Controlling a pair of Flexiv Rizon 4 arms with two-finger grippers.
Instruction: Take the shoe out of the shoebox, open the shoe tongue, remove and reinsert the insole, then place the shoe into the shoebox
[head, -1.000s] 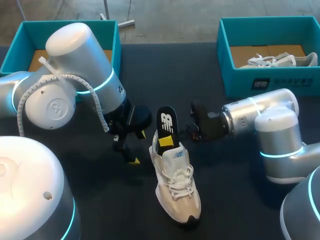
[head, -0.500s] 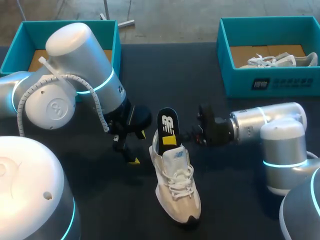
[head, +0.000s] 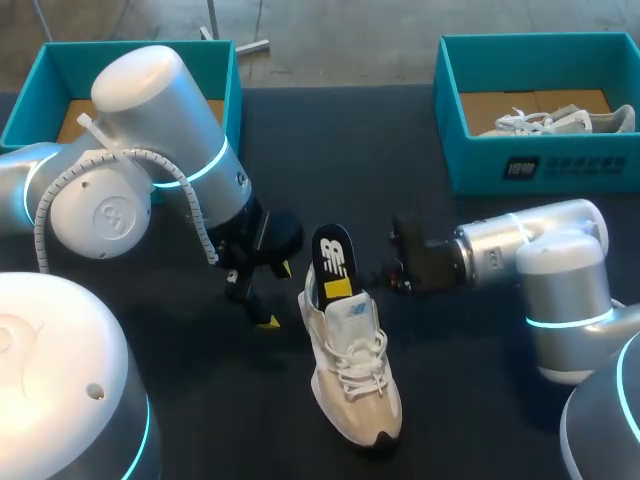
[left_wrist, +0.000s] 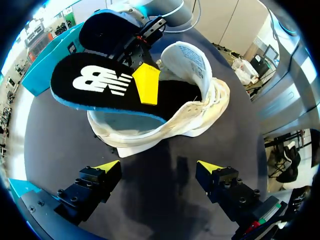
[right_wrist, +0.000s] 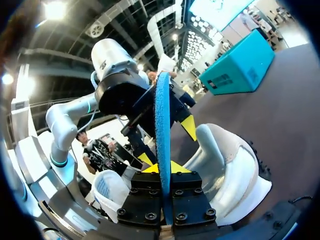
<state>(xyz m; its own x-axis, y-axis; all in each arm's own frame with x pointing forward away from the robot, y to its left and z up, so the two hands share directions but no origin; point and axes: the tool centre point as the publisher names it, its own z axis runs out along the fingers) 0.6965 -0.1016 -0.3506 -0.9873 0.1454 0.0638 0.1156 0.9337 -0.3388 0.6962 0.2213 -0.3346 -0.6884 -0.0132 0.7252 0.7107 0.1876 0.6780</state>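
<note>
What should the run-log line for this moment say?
insole: partly inside shoe, heel end sticking up | right gripper: shut on insole | left gripper: open, beside shoe | shoe: on table

shoe (head: 355, 372) – cloth mesh, matt; insole (head: 333, 255) – foam, matt blk; table (head: 470, 400) – matt dark
</note>
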